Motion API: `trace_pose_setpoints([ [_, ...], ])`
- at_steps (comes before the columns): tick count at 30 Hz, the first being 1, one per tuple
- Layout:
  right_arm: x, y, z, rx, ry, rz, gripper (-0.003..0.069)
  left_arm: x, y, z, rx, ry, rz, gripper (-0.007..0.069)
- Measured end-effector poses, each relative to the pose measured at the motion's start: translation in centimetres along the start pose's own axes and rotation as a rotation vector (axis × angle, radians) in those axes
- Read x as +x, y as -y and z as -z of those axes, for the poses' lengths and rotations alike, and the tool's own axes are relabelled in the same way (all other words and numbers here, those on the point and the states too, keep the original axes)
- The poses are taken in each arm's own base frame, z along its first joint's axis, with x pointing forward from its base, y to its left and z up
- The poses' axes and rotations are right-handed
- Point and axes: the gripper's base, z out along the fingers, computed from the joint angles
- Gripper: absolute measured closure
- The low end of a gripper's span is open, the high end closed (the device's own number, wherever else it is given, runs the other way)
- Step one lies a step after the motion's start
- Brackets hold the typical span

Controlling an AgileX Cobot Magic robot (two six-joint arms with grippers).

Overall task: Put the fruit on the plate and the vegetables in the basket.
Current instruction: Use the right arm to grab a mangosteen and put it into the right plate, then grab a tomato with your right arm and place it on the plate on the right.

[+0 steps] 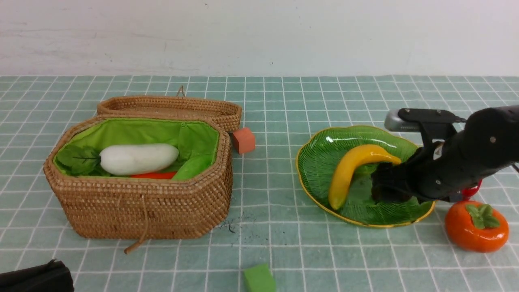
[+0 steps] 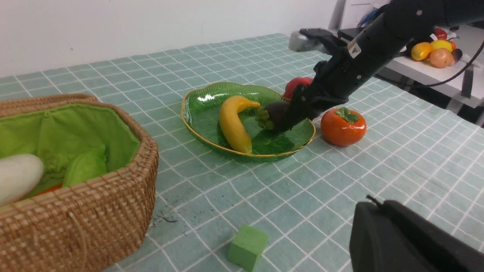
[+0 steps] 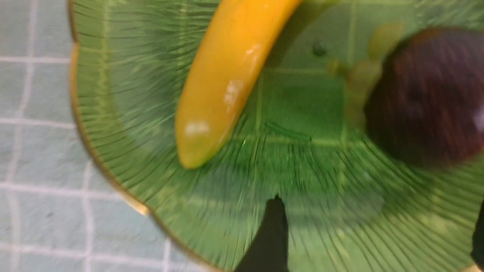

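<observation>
The green leaf plate (image 1: pixel 324 162) holds the yellow banana (image 1: pixel 348 170) and the dark purple mangosteen (image 3: pixel 427 94), which lies free on the ribbed glass. My right gripper (image 3: pixel 374 241) is open just over the plate (image 3: pixel 124 113), its fingers wide apart beside the mangosteen (image 2: pixel 275 112). The orange persimmon (image 1: pixel 476 227) sits on the table right of the plate. The red bell pepper (image 2: pixel 297 85) lies behind the persimmon, mostly hidden by my right arm. The wicker basket (image 1: pixel 138 215) holds the white radish (image 1: pixel 138 159), the carrot (image 1: pixel 156 175) and the green gourd (image 1: pixel 194 166). My left gripper (image 2: pixel 372 206) is shut and empty.
The basket's lid (image 1: pixel 170 107) lies open behind it. An orange-brown cube (image 1: pixel 243 140) sits between the basket and the plate. A small green foam block (image 1: pixel 259 279) lies at the front edge. Spare toy fruit sits on a side table (image 2: pixel 431 53).
</observation>
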Motion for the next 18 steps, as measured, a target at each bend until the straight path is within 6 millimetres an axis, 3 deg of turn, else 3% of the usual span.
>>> trace_pose_setpoints([
  [2,0.1,0.5,2.5,0.008,-0.01,-0.018,0.0073,0.1,0.0,0.0,0.004,-0.007,0.01,0.0638],
  [4,0.2,1.1,3.5,0.023,-0.019,-0.029,0.0101,0.1,0.0,0.0,0.004,-0.007,0.009,0.0638],
  [8,0.9,7.1,6.7,0.155,-0.101,-0.186,0.0212,0.1,0.0,0.0,0.004,-0.009,0.009,0.0638],
  [10,1.7,10.1,7.1,0.171,-0.129,-0.283,0.0221,0.1,0.0,0.0,0.004,-0.011,0.009,0.0638],
  [13,2.6,11.9,6.8,0.124,-0.142,-0.365,0.021,0.1,0.0,0.0,0.004,-0.012,0.009,0.0638],
  [18,3.4,15.3,4.9,-0.042,-0.09,-0.479,0.01,0.1,0.0,0.0,0.0,-0.011,0.002,0.0637],
])
